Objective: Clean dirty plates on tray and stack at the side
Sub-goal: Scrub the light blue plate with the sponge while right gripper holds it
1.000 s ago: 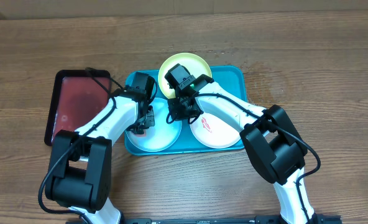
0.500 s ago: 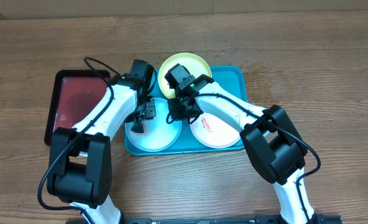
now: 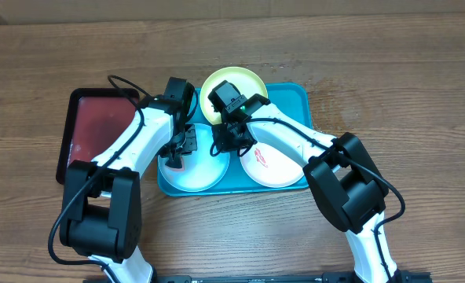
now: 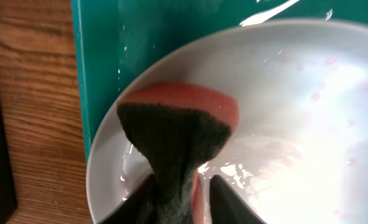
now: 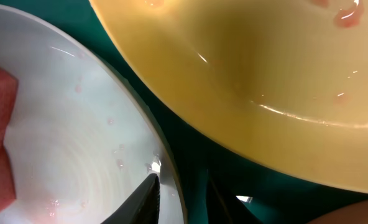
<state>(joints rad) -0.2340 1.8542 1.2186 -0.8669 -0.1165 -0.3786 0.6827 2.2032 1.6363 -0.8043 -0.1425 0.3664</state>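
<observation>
Left hand (image 3: 174, 156) tightened, pinching sponge (image 4: 171, 134)

No text, brand, number or sign can be read anywhere, neither on the tray (image 3: 294, 101), the plates (image 3: 268, 165) nor the tabletop (image 3: 389, 71).

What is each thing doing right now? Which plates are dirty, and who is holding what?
Left gripper: shut on the sponge.
Sponge: squeezed, pressed onto the light blue plate.
Right gripper: part open around the light blue plate's rim.
Light blue plate: wet, faint pink streaks, in the turquoise tray.
Yellow-green plate: pink drops, untouched.
White plate: red smears, untouched.
Dark red tray: flat beside the turquoise tray.
</observation>
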